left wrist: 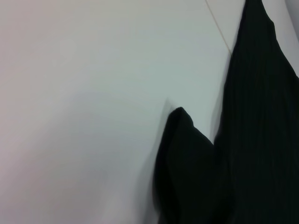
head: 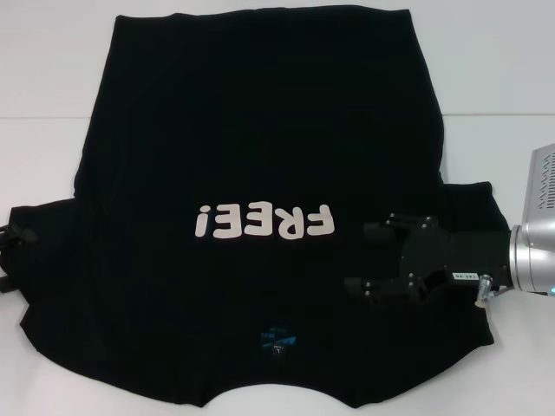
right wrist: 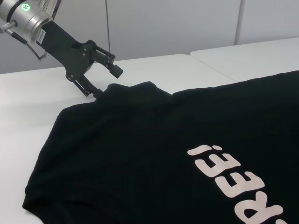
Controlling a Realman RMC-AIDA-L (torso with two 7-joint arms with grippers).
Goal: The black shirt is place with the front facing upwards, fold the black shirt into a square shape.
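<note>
The black shirt [head: 251,156] lies spread front up on the white table [head: 43,69], its white "FREE!" lettering [head: 264,223] and blue neck label [head: 276,338] on the near side. My right gripper [head: 368,258] is open over the shirt's right sleeve, fingers pointing toward the lettering. My left gripper [head: 10,260] is at the far left edge by the left sleeve. In the right wrist view the left gripper [right wrist: 103,81] is open, with one finger low at the sleeve's edge [right wrist: 112,88]. The left wrist view shows the sleeve tip [left wrist: 187,140] on the table.
The white table [right wrist: 154,65] runs beyond the shirt on all sides. A seam between table sections [head: 486,117] crosses at the far right. A second white surface [right wrist: 252,51] stands behind the table in the right wrist view.
</note>
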